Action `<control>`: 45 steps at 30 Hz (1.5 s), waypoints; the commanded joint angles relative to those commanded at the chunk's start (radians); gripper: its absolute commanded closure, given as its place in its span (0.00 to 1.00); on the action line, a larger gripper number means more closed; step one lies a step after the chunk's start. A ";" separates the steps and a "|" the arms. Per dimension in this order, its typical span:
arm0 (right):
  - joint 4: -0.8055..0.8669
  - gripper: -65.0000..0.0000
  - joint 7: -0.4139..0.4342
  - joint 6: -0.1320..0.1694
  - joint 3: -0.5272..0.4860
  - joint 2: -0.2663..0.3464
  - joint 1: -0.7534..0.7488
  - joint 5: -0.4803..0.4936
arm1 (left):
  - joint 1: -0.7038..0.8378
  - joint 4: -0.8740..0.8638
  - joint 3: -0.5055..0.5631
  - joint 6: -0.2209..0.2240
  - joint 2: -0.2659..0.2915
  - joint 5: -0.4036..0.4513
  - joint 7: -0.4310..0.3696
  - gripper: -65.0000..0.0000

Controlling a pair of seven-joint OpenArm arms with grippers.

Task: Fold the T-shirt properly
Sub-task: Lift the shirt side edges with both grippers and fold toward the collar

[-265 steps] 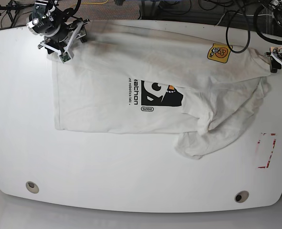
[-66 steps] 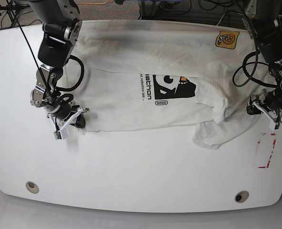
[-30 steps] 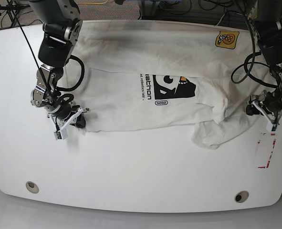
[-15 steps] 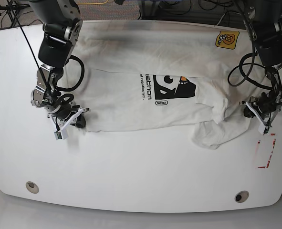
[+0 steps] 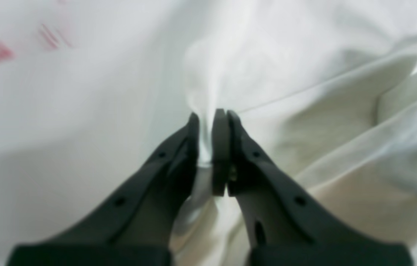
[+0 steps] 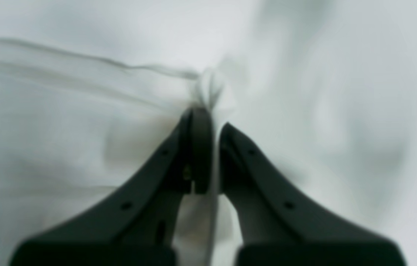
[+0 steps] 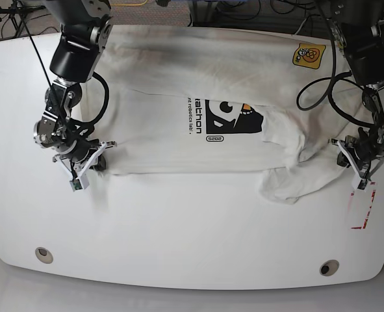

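White table (image 7: 179,247), T-shirt (image 7: 179,140) print "S2G2"

Bare table (image 7: 179,227) below T-shirt (image 7: 198,97)

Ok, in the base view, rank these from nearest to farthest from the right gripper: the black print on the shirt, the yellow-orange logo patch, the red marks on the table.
1. The black print, mid-shirt, is nearest the right gripper, which sits at the view's left.
2. The yellow-orange logo patch, at the far upper corner of the T-shirt.
3. The red marks, on the table's opposite edge near the left gripper.
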 joint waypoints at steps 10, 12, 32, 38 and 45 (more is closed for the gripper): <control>0.226 1.00 -0.141 0.000 0.000 0.000 -0.061 0.005 | 0.049 0.189 -0.040 0.000 0.026 0.002 0.084 0.99; 0.270 1.00 -0.157 0.000 0.000 0.000 -0.081 0.005 | 0.057 0.221 -0.048 0.000 0.028 0.000 0.106 0.99; 0.555 1.00 -0.255 0.000 0.000 -0.002 -0.336 0.006 | 0.235 0.376 -0.138 0.000 0.020 0.000 0.126 0.99; 0.631 1.00 -0.256 0.000 0.002 -0.014 -0.417 0.006 | 0.310 0.428 -0.172 0.000 0.023 0.000 0.126 0.99; 0.680 1.00 -0.279 0.000 0.006 -0.023 -0.489 0.005 | 0.373 0.473 -0.209 0.000 0.025 0.000 0.126 0.99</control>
